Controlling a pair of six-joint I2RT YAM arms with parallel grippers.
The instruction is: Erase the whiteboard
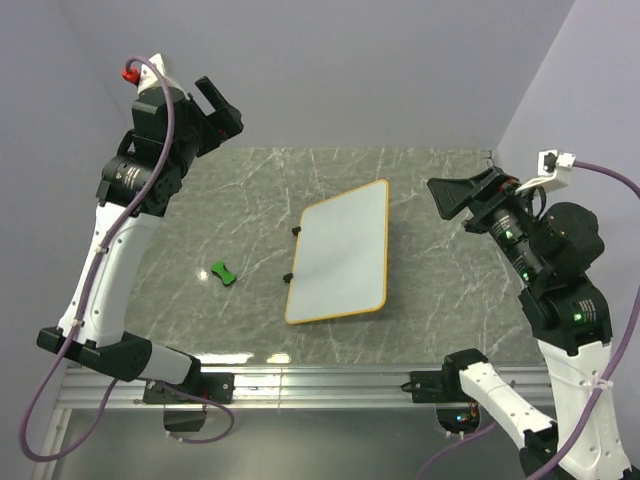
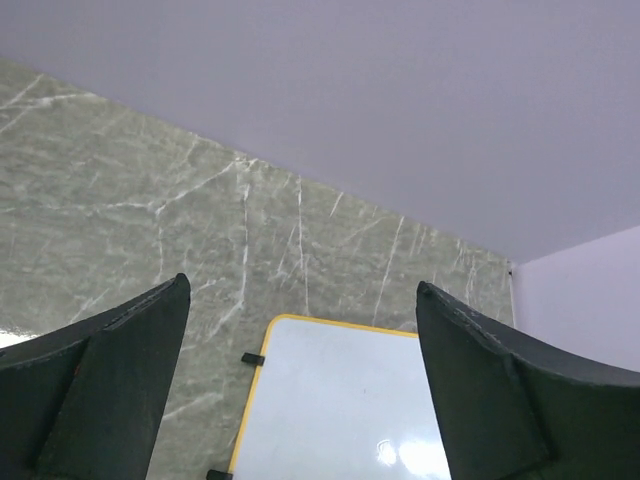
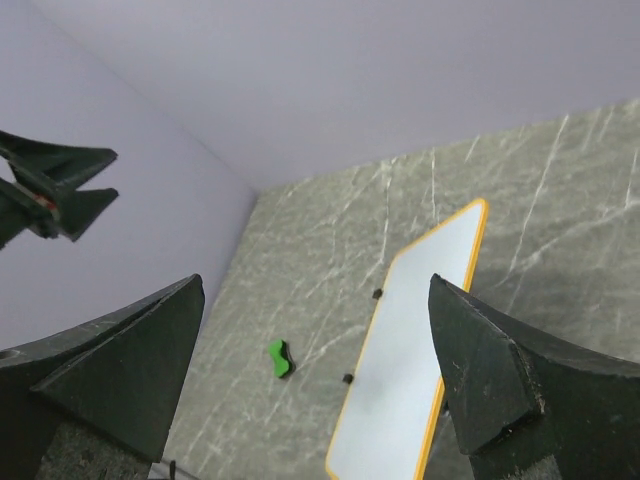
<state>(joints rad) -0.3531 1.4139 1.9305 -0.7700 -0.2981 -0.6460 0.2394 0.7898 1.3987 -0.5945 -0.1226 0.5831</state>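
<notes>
on the grey marbled table (image 1: 200, 200), a little right of centre, the whiteboard (image 1: 340, 255) stands tilted, its right side raised, with its two black clips (image 1: 297, 230) on the long edge facing the left arm. no scribbles can be made out on its surface from any view. a small green eraser (image 1: 224, 272) lies on the table on the clip side, apart from the board. the left gripper (image 1: 215, 105) hangs high over the far left of the table and the right gripper (image 1: 450, 205) high off the board's right edge; each has its jaws spread wide and holds nothing. the board looks thin, stiff and light, with a slick face, so on this smooth stone it would likely skate under a wiping push. it is probably best steadied by pressing down on the orange rim at a corner or short edge, not by lifting it. the eraser looks light and slightly soft, and its narrow waist seems the natural place to pinch, leaving the flat underside free to rub.
</notes>
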